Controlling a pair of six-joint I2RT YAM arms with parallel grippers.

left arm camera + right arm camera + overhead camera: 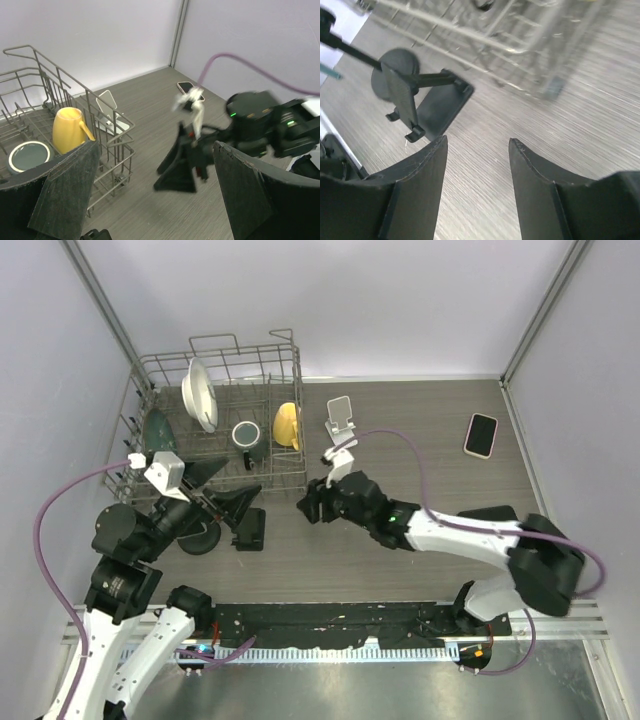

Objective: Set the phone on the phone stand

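- Grey wood-look desk (pixel 440 410), white walls; the phone (pixel 481 434) lies flat far right, well apart from both tools.
- Right tool (pixel 477 142) is parted and empty, left tool (pixel 155 147) spread wide, empty too.
- Flat phone could skid out of a pinch, I reckon; the white phone stand (pixel 341 416), just beside the dish rack (pixel 220 354), could get tipped.

A: What is crowding the white stand (pixel 340 418)?
B: The dish rack (pixel 240 352) is standing just left of it; the right hand (pixel 312 504) is hovering on its near side.
A: And the phone (pixel 481 434)?
B: Bare tabletop (pixel 420 440) is lying open around it.
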